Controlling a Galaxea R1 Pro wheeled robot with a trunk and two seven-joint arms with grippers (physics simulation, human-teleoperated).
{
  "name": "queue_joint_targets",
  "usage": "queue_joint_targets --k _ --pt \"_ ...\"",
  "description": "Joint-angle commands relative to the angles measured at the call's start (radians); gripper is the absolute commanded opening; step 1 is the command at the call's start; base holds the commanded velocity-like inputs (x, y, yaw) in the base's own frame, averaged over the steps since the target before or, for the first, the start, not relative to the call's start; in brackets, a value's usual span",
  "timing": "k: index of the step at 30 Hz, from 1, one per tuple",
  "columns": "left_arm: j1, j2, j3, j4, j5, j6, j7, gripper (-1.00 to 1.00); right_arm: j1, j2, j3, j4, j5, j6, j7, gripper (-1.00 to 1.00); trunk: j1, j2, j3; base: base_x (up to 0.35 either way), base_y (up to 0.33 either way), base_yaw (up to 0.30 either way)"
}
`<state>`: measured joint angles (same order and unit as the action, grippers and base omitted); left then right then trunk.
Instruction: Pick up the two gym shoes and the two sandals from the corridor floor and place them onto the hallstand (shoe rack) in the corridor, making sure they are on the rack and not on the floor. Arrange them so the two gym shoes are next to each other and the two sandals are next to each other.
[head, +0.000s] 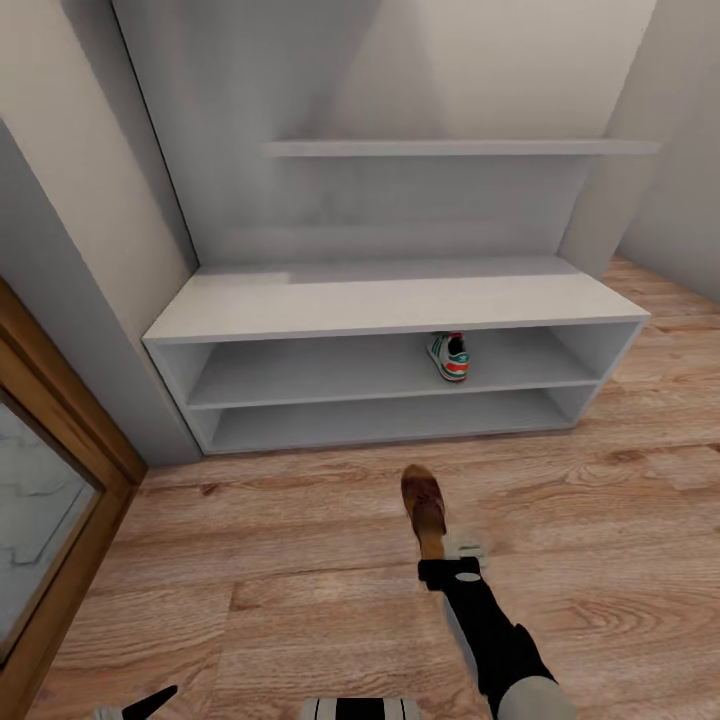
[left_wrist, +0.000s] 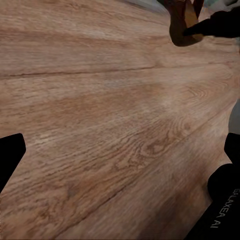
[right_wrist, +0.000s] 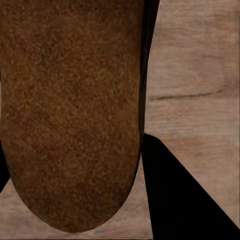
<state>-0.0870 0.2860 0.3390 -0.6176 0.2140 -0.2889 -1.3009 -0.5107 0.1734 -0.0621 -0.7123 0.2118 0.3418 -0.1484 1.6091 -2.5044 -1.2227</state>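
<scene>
While the head view looks down at the rack (head: 390, 305) against the wall, one gym shoe (head: 450, 356) stands on its upper open shelf, right of the middle, heel toward the front edge. On the floor (head: 250, 560) before the rack's front edge a sandal (head: 424, 508) points toward the rack, its rear end meeting the right gripper (head: 448, 570), whose dark arm rises from the bottom edge. Whether the sandal rests on the planks or is lifted off them I cannot tell. The left gripper (head: 150, 703) shows as a dark tip at the bottom edge, left of centre.

From the left wrist view, the left gripper (left_wrist: 120, 160) stands wide apart over bare floor (left_wrist: 110, 115), nothing between its fingers (left_wrist: 9, 155). Far off, the sandal (left_wrist: 182, 22) sits against the dark right gripper (left_wrist: 220, 24).

From the right wrist view, the sandal's brown surface (right_wrist: 70, 110) lies right up against the camera, between the fingers (right_wrist: 180, 200), with floor (right_wrist: 195, 65) beyond. The right gripper appears clamped on the sandal's rear end.
</scene>
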Motion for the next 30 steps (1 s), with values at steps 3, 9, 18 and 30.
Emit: queue_joint_targets --k 3,9,18,30 --pt "0.0 0.001 0.002 0.002 0.0 -0.007 -0.001 1.0 -0.072 0.001 0.008 0.001 0.004 0.08 -0.03 -1.0 0.0 0.0 -0.001 0.0 0.0 0.0" --pt "0.0 0.001 0.003 0.002 -0.001 -0.007 0.001 1.0 -0.223 0.001 0.014 -0.004 0.001 0.182 -0.054 -1.0 0.0 0.0 -0.001 0.0 0.0 0.0" --pt "-0.002 0.001 0.003 -0.002 0.0 -0.007 0.002 1.0 -0.245 0.001 0.017 0.002 0.001 0.193 -0.051 -1.0 0.0 0.0 -0.001 0.0 0.0 0.0" --pt "-0.002 0.0 0.002 -0.002 -0.001 -0.006 0.001 1.0 -0.246 0.001 0.018 0.003 0.001 0.192 -0.051 -1.0 0.0 0.0 -0.001 0.0 0.0 0.0"
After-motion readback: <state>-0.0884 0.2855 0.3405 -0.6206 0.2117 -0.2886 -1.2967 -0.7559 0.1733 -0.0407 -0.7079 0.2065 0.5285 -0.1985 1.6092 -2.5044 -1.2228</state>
